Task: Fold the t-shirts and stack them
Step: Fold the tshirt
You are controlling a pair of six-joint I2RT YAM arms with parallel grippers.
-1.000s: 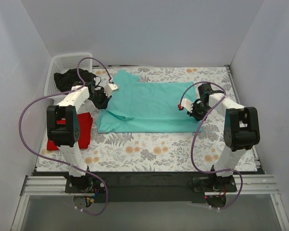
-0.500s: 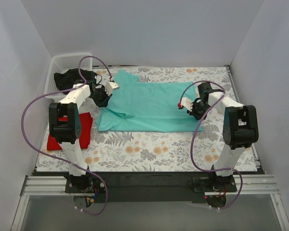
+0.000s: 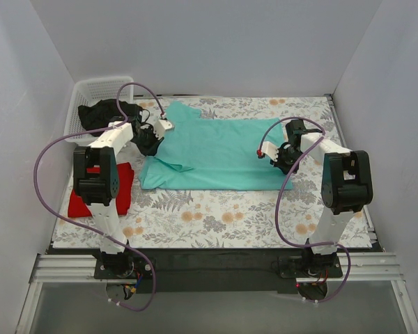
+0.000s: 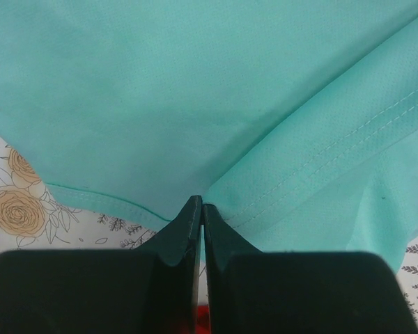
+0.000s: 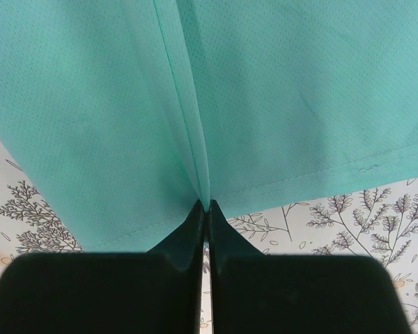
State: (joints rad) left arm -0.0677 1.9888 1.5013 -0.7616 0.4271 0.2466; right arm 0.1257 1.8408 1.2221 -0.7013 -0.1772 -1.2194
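Observation:
A teal t-shirt (image 3: 216, 153) lies spread on the floral table. My left gripper (image 3: 148, 141) is shut on its left edge near the sleeve; the left wrist view shows the cloth (image 4: 216, 97) pinched at my fingertips (image 4: 201, 205). My right gripper (image 3: 285, 158) is shut on the shirt's right hem; the right wrist view shows a fold of the teal cloth (image 5: 195, 104) gathered between its tips (image 5: 207, 205). A folded red shirt (image 3: 118, 191) lies at the left edge. A black shirt (image 3: 101, 115) lies in the white basket (image 3: 97, 90).
The basket stands at the back left corner. White walls close in the table on three sides. The floral cloth (image 3: 230, 216) shows bare in front of the teal shirt.
My left gripper has moved a little down and to the right at the shirt's edge. The right gripper has barely shifted. Both have stayed shut on the teal shirt.

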